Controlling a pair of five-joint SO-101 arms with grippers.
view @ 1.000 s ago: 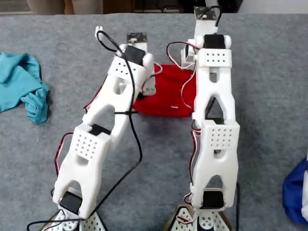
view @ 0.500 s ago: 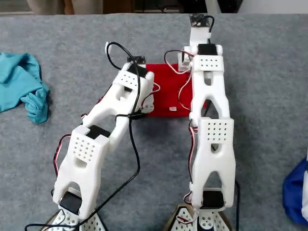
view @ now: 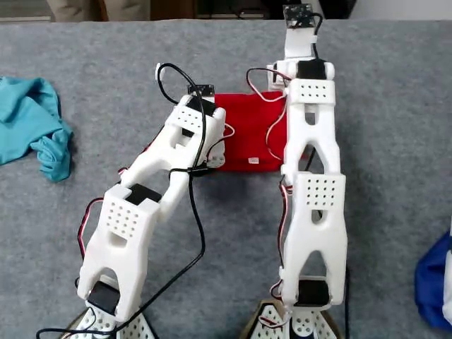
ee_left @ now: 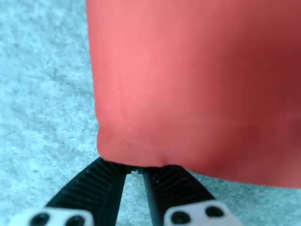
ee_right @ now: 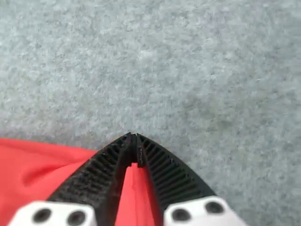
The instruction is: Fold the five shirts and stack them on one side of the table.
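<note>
A red shirt [view: 247, 134] lies folded into a flat rectangle at the table's centre, between both arms. The left arm [view: 176, 148] ends over the shirt's left edge. In the left wrist view my left gripper [ee_left: 136, 168] is shut, its tips pinching a rolled edge of the red shirt [ee_left: 197, 84]. The right arm [view: 311, 141] stretches past the shirt's far right corner. My right gripper [ee_right: 134, 137] is shut, with a strip of the red shirt [ee_right: 134, 193] caught between its fingers [ee_right: 162, 172] over grey cloth.
A crumpled teal shirt [view: 32, 123] lies at the left edge of the grey table cover [view: 106, 63]. A blue shirt [view: 432, 282] shows at the near right edge. The two arms hide the shirt's side edges from above.
The left arm has come down to the table. The red shirt went from a slanted shape to a squarer rectangle. The right arm's wrist shifted slightly at the far edge.
</note>
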